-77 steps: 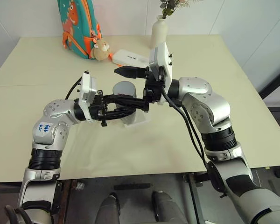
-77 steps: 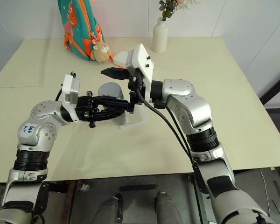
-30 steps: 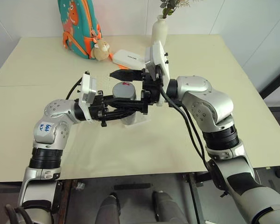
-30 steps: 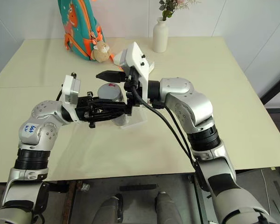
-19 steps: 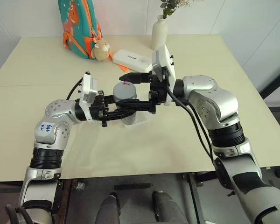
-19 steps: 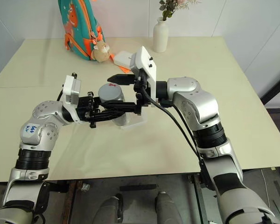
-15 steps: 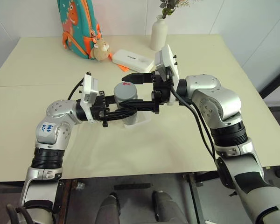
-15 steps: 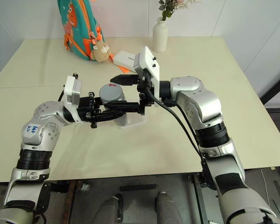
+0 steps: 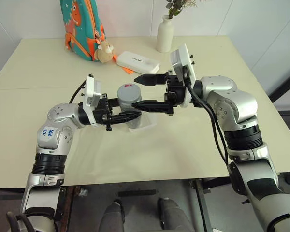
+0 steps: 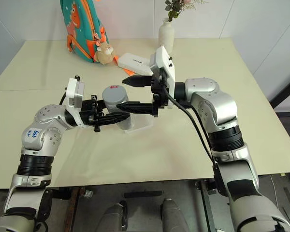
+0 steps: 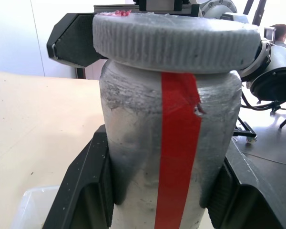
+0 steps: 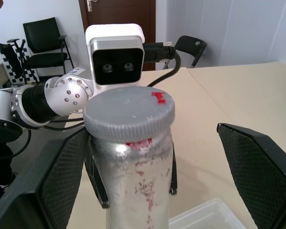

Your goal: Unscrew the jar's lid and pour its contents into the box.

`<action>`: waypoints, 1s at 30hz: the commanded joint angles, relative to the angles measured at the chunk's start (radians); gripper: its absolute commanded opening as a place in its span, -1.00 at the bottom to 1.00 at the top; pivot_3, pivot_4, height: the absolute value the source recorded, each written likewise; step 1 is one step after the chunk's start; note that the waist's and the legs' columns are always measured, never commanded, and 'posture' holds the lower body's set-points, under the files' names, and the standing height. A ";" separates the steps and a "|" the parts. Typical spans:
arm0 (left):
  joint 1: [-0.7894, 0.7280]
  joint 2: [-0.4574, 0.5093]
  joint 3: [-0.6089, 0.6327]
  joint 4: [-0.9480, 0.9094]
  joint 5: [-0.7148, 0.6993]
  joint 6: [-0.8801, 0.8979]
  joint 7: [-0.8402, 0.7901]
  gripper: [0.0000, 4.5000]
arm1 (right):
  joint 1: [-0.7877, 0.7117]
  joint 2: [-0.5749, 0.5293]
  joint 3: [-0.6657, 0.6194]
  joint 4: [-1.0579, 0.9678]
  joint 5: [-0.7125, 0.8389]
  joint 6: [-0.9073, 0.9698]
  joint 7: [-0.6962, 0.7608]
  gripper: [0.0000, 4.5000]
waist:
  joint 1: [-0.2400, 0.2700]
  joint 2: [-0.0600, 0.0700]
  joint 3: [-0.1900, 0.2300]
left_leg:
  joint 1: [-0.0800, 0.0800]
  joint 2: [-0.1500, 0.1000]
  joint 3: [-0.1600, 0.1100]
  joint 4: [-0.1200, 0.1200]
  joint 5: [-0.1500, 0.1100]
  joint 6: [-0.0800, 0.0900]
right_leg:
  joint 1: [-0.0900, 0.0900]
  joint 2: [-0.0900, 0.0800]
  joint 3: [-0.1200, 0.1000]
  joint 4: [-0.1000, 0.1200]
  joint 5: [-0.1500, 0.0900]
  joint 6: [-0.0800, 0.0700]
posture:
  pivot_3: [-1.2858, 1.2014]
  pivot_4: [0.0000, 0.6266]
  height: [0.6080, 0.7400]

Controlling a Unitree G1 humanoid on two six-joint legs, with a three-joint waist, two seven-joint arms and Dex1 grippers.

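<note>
My left gripper [image 9: 128,115] clamps the jar [image 9: 130,101] upright above the box [image 9: 141,126] on the table [image 9: 48,72], lid [image 9: 128,90] on, while my right gripper [image 9: 147,91] stands wide, its 2 fingers flanking the lid without touching it.

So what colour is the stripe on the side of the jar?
Red. The stripe runs down the silvery-grey jar, clearest in the left wrist view.
</note>
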 commanded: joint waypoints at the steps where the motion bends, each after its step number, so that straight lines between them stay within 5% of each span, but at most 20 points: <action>1: -0.013 0.007 0.008 -0.023 -0.005 -0.019 -0.018 -0.13 | 0.002 -0.027 -0.057 -0.003 0.009 -0.008 -0.007 0.99 | 0.000 0.000 0.000 | 0.000 0.000 0.000 0.000 0.000 0.000 | 0.000 0.000 0.000 0.000 0.000 0.000 | 0.03 -0.52 1.00; 13: -0.012 0.008 0.011 -0.024 -0.002 -0.016 -0.018 -0.13 | 0.033 -0.054 -0.099 -0.050 0.097 0.058 0.047 0.99 | -0.003 0.000 0.000 | 0.000 0.000 0.000 0.000 0.000 0.000 | 0.000 0.000 0.000 0.000 0.000 0.000 | 0.03 -0.52 1.00; 30: -0.020 0.002 0.008 -0.025 -0.005 -0.009 -0.016 -0.13 | -0.070 0.140 0.029 -0.023 0.035 0.067 -0.048 0.99 | -0.001 0.000 0.000 | 0.000 0.000 0.000 0.001 0.000 0.000 | 0.000 0.000 0.000 0.002 0.000 0.000 | 0.03 -0.52 1.00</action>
